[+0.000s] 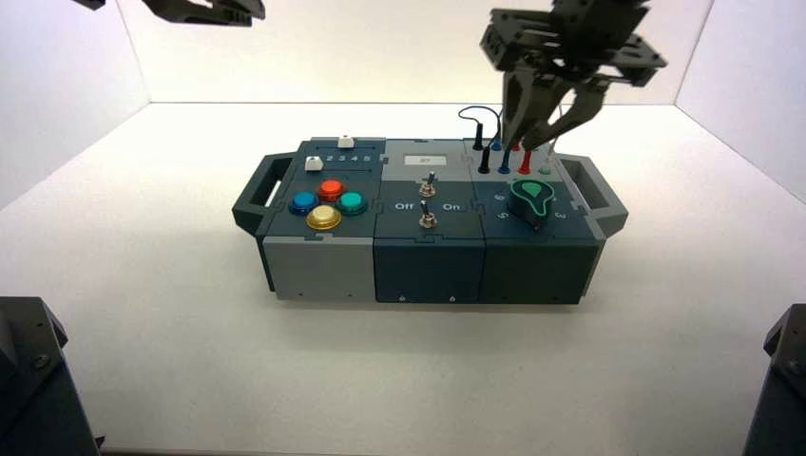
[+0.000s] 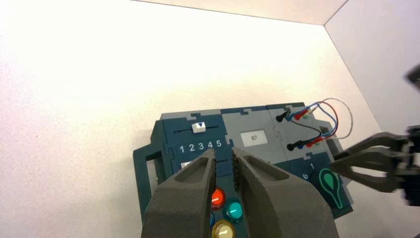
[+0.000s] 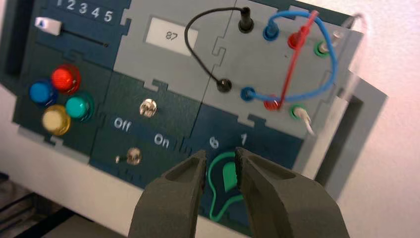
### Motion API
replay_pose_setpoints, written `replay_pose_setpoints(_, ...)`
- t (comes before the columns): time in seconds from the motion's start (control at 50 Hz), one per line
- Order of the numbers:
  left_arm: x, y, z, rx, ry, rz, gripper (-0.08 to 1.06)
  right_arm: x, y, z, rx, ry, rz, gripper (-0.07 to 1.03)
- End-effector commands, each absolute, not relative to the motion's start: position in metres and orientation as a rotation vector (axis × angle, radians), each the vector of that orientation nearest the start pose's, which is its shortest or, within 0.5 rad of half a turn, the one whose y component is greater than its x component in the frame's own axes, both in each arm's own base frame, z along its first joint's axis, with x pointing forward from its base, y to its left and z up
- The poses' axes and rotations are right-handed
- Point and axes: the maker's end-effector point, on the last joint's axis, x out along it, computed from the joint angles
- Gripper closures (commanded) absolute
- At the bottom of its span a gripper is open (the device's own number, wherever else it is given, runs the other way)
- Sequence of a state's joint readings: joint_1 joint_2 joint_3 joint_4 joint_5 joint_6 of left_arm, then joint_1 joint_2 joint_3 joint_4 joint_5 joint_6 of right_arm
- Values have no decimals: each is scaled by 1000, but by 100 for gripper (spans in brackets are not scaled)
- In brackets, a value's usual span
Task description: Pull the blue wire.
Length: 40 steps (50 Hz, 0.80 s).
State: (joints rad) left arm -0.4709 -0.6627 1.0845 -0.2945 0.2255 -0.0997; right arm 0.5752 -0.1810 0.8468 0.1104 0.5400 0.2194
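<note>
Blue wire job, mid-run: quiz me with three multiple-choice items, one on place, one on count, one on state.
1. Where is the right claw?
A. above the box's wire corner
B. over the round buttons
C. on the table

2. How many round coloured buttons does the box carry?
A. two
B. four
C. six

3. What state is the blue wire in?
A. both plugs seated
B. one plug out
C. lying off the box

Answers: 1 A, the high view shows it hanging over the plugs; 2 B, blue, red, teal and yellow show; 3 A, the right wrist view shows both blue plugs in sockets. The left claw waits high up.
</note>
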Motion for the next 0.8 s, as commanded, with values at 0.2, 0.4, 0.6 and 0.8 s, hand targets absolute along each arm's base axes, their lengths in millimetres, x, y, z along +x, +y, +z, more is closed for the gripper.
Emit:
replay_pose_setpoints(0.2, 251, -141, 194, -256, 670, -397, 77, 280, 183, 85, -35, 1213, 347, 63)
replay_pose_setpoints(0.4, 251, -141, 194, -253, 669, -398, 77, 283, 181, 85, -36, 1216, 339, 63)
replay_pose_setpoints(0.6, 253, -138, 194, -256, 668, -388, 77, 285, 172, 79, -53, 1242, 314, 63)
replay_pose_setpoints(0.8, 254, -137, 194, -257, 665, -383, 77, 291, 171, 80, -68, 1234, 313, 63)
